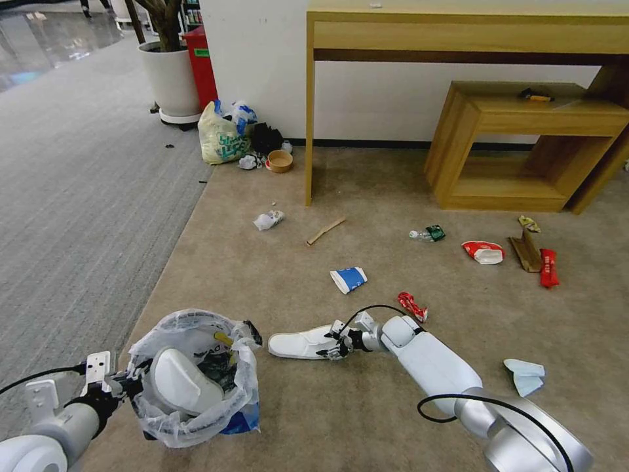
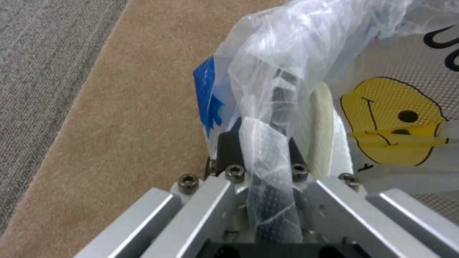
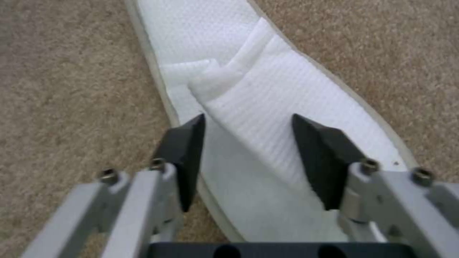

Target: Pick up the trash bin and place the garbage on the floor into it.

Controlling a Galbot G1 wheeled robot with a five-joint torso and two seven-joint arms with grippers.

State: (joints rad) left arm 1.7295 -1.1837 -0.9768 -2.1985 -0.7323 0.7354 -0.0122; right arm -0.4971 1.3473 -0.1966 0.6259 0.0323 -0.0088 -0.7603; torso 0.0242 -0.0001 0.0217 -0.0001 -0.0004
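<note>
Beige carpet floor (image 1: 275,275) littered; wooden desk (image 1: 458,33) against wall.

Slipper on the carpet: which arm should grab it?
Right. The right gripper is open with its fingers either side of the white slipper. The left gripper is shut on the trash bin rim.
</note>
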